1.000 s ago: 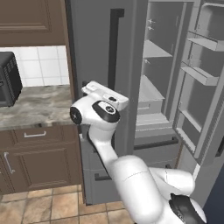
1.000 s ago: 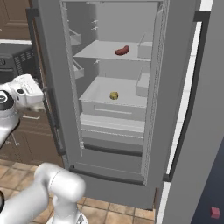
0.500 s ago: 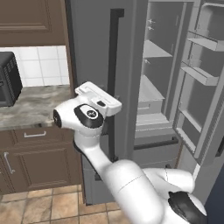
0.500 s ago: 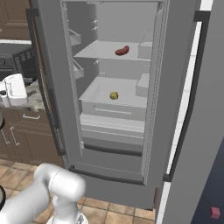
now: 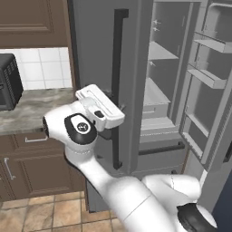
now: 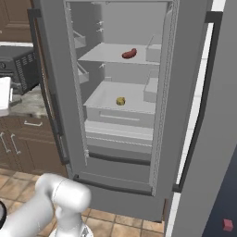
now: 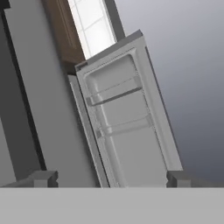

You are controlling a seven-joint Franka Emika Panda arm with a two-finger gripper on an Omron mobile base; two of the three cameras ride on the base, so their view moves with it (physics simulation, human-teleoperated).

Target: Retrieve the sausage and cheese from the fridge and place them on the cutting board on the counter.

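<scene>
In the hand view the two-finger gripper (image 7: 107, 177) has its two small dark fingertips (image 7: 43, 178) at the lower left and lower right of the frame, spread wide with nothing between them — the jaws are fully apart and empty. Beyond them, at frame centre, the inner face of the open grey fridge door (image 7: 127, 127) with its moulded shelf rails runs tilted from upper left to lower right; white wall tile and a strip of dark brown cabinet occupy the upper left. In the left base view the white hand sits at centre left, just in front of the long dark bar handle (image 5: 117, 86) of the closed left door, with the white arm (image 5: 113, 190) rising from the lower right. The tall grey French-door fridge (image 6: 51, 69) fills the middle of the right base view, its right door swung open. The small reddish-brown curved sausage (image 6: 129, 53) lies on the upper shelf, upper centre of that frame. The small pale yellow cheese chunk (image 6: 120, 101) rests on the shelf below, near frame centre — well apart from the sausage. The grey-beige marbled stone counter (image 5: 31, 111) lies at the left of the left base view, over dark brown cabinet drawers (image 5: 27, 158) with silver handles. A black appliance (image 5: 8, 81) stands on the counter at the far left edge.
</scene>
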